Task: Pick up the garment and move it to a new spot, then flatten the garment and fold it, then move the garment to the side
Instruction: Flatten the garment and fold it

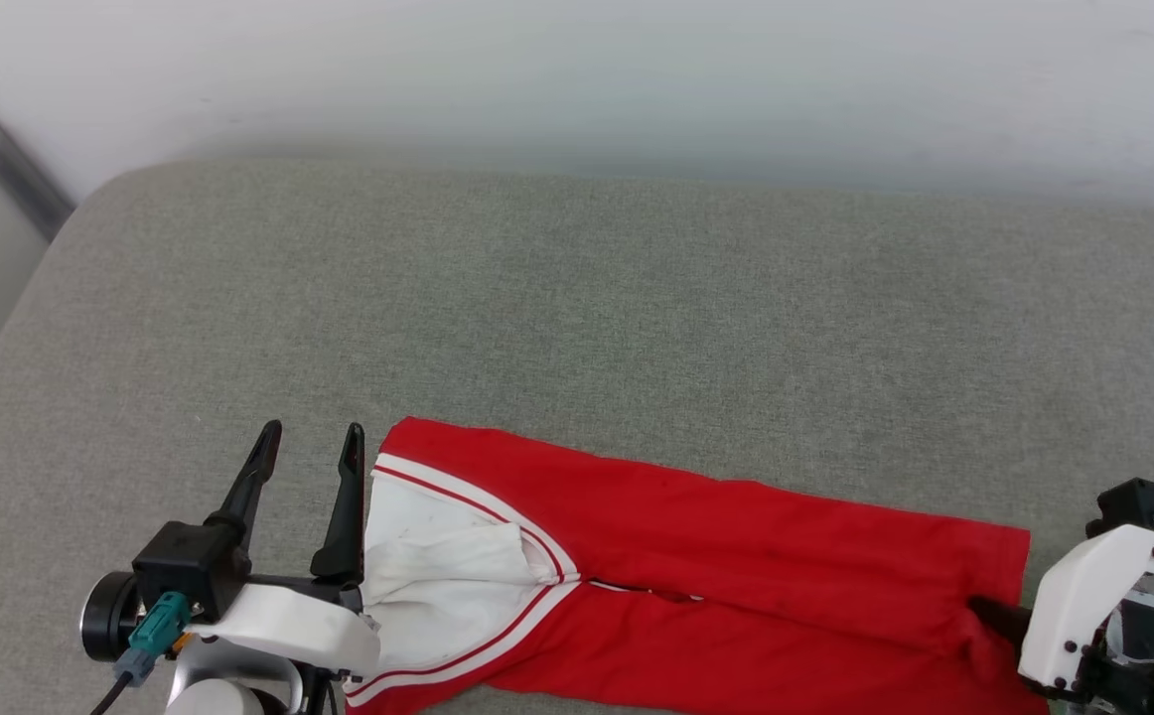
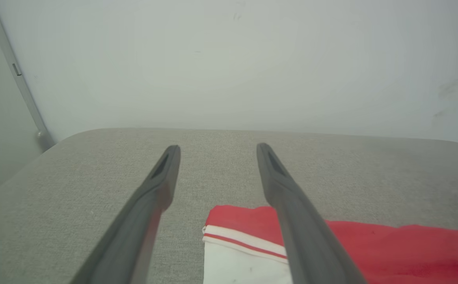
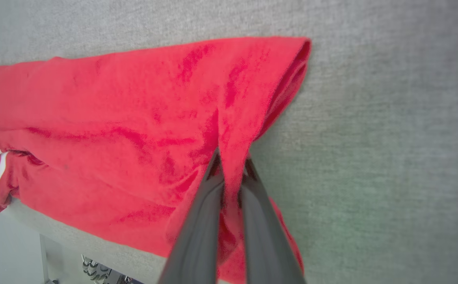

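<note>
The worktop (image 1: 577, 298) is covered in grey woven fabric and spans the middle and lower frame of the head view. Its far left corner is rounded. A plain pale wall (image 1: 577, 70) stands behind it across the top of the frame, with a few faint marks visible in the left wrist view. A grey metal strip (image 1: 6, 164) runs diagonally down the wall at the upper left. Lighting is even and diffuse, with soft shadows. At the lower left of the right wrist view, small metallic parts (image 3: 97, 270) sit below the worktop edge, too small to identify.
</note>
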Motion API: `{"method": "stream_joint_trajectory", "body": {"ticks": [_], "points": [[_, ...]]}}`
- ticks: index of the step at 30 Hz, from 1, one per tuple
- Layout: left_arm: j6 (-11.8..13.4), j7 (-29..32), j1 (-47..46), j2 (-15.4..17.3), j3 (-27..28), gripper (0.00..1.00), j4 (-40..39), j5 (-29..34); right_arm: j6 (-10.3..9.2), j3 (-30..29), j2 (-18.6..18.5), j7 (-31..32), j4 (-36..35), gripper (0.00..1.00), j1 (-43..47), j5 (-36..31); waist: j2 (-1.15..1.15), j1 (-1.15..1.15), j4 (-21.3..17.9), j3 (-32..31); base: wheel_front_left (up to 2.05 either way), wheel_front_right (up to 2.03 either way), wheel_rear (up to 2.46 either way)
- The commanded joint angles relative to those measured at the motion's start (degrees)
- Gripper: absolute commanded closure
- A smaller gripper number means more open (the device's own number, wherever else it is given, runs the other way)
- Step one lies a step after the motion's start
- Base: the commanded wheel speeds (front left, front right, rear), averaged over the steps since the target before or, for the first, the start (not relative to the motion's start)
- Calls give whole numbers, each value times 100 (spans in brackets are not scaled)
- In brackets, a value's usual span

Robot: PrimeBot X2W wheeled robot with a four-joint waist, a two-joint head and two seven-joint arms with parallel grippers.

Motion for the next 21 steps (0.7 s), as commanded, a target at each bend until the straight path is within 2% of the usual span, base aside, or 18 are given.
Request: {"method": "stream_joint_trajectory", "body": {"ticks": [1, 7, 13, 18, 19, 21], "points": [[28, -12, 57, 8, 7, 0, 21, 27, -3, -1, -74, -35, -59, 100, -90, 28, 0, 0, -44, -76, 0, 0, 0], [95, 1, 150, 52, -7, 0, 58, 62, -3, -344, -371, -104, -100, 100, -31, 18, 0, 0, -167, -242, 0, 0, 0], [111, 12, 153, 83, -51, 0, 20, 95, -3, -1258, -459, -155, -93, 100, 62, -239, 0, 0, -280, -288, 0, 0, 0], [76, 8, 111, 91, -83, 0, 12, 85, -3, -1977, -236, -87, -295, 100, 1, -445, 0, 0, -373, -296, 0, 0, 0], [83, 9, 124, 92, -91, 0, 25, 70, -3, -2231, 48, 115, -414, 100, -157, -236, 0, 0, -414, -321, 0, 0, 0], [65, 10, 127, 101, -97, 0, 34, 57, -3, -2363, 265, 400, -460, 100, -294, 162, 0, 0, -431, -342, 0, 0, 0]]}}
